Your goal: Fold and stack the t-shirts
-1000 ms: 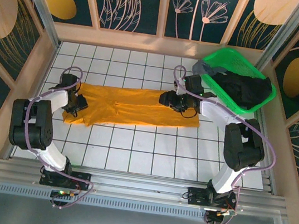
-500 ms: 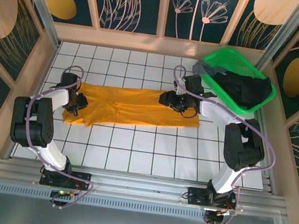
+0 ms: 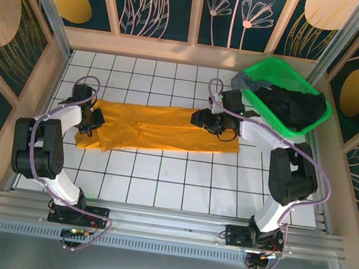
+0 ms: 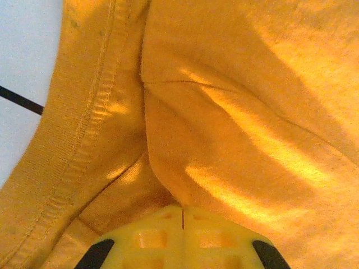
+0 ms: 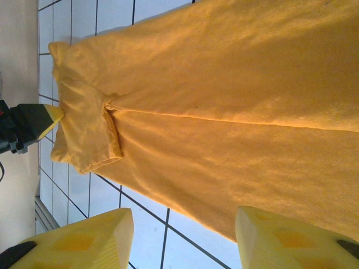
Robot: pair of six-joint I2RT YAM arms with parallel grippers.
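The mustard-orange t-shirt (image 3: 167,129) lies in a long band across the white tiled table, its sleeve end to the left. My left gripper (image 3: 96,120) is shut on that left end; in the left wrist view its yellow fingers (image 4: 182,216) meet on a fold of orange cloth (image 4: 235,112) beside the ribbed hem. My right gripper (image 3: 200,119) hovers open over the band's right part. Its fingers (image 5: 84,241) stand wide apart over the shirt's edge (image 5: 224,140) with nothing between them. The black t-shirt (image 3: 298,106) and the grey one (image 3: 245,82) lie in the basket.
The green mesh basket (image 3: 286,64) stands at the back right corner. Wooden walls ring the tiled table (image 3: 172,181). Bare tiles lie in front of the shirt. In the right wrist view the left gripper (image 5: 33,123) shows at the shirt's far end.
My left gripper has shifted slightly toward the back. The right arm has stayed put.
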